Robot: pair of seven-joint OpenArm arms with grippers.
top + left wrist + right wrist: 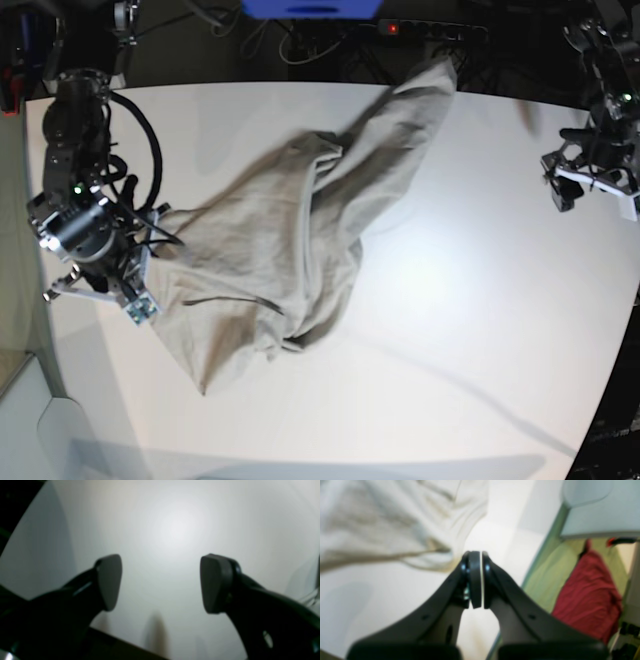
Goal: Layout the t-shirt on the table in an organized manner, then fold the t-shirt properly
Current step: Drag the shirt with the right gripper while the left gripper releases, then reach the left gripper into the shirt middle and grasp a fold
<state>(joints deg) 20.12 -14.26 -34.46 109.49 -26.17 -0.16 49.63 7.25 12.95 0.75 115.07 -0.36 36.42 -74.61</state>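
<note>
On the tabletop: the plain light beige-grey soft cotton t-shirt (pixel 300 245) lies crumpled across the left and middle of the large smooth white tabletop (pixel 470 300), running from the near left up to the far edge, where one end reaches the rim.
Layout stage: not done, by my judgement; the cloth is bunched into long folds, one part lies over another, and neither sleeves nor hem lie flat.
Folding stage: not begun; the whole fold remains after spreading.
Right claw (pixel 475 580): pads pressed together at the left border of the shirt; the wrist view shows cloth just beyond the tips, but whether any fabric is pinched I cannot tell.
Left claw (pixel 161 582): pads spread wide, nothing between them, over bare tabletop at the far right, well apart from the shirt.
Surface: smooth, white, glossy with a light glare; the right half is bare; curved rim on the right and near sides.
Room: dark cables and a blue object beyond the far edge; green floor and a dark red cloth (pixel 590 590) beside the tabletop in the right wrist view.
</note>
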